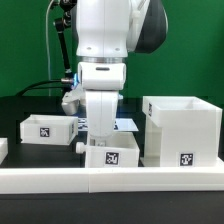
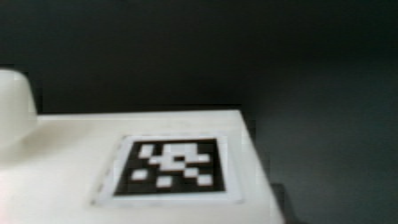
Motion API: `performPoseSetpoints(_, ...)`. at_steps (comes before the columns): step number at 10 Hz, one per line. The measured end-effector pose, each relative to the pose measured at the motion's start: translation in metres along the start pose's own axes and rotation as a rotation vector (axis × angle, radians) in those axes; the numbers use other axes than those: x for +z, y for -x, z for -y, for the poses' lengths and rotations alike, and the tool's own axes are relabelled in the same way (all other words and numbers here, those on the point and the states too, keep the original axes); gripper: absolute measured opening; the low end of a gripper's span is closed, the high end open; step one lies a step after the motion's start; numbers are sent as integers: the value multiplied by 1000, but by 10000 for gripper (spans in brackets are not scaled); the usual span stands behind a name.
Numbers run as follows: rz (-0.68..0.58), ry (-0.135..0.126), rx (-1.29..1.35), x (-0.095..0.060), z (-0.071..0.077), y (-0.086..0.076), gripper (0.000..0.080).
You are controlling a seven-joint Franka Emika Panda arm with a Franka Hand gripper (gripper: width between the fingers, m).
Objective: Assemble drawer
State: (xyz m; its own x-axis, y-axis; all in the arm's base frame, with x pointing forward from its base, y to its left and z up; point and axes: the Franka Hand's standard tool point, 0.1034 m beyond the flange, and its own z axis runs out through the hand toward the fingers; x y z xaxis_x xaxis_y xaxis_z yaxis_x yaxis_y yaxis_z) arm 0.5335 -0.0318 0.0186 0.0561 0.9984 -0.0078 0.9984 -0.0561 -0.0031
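The drawer's tall hollow white casing stands at the exterior view's right, its tag facing front. One low tray sits at the left. A second low tray sits at the front centre, directly under my gripper. The gripper is lowered onto this tray, and the arm's white hand hides its fingers. The wrist view shows a white tagged surface very close, with its black-and-white tag, but no fingertips. I cannot tell whether the jaws are open or shut.
A long low white rail runs along the front edge. The marker board lies behind the centre tray. A rounded white shape shows at the edge of the wrist view. The table top is black.
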Motion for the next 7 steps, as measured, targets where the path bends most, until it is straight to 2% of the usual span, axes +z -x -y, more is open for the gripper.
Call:
performPoseSetpoints(2, -1, 13, 0, 1, 0, 0, 41)
performPoseSetpoints(4, -4, -4, -12, 0, -4, -8, 41)
performPoseSetpoints(7, -10, -3, -29, -3, -10, -20, 41)
